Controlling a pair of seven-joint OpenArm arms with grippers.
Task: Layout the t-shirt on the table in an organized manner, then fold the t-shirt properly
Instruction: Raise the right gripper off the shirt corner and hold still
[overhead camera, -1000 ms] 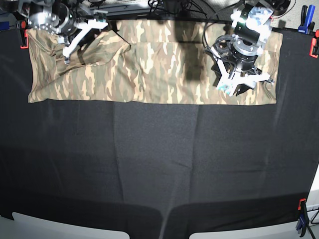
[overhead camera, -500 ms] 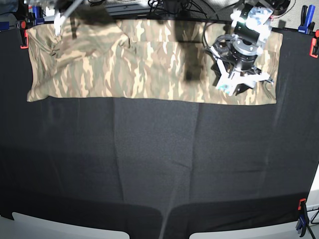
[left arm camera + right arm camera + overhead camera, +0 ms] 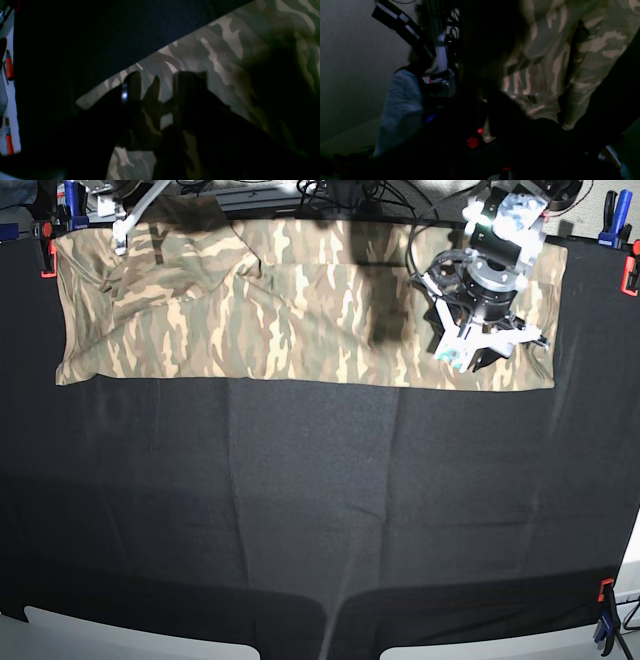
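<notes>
Laying-out step: t-shirt (image 3: 300,310) lies as a band along the counter's (image 3: 320,520) far edge.
Left jaws (image 3: 488,345) spread over cloth; right jaws (image 3: 122,230) nearly shut; next likely a fold.

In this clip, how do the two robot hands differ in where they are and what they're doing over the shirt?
The left hand hovers well above the shirt near its corner, fingers spread apart above the cloth, gripping nothing. The right hand is up at the shirt's far edge, partly out of frame; it is nearly shut. The left hand's side lies flat; the right hand's side is rumpled. Both are over the same shirt on the black table.
</notes>
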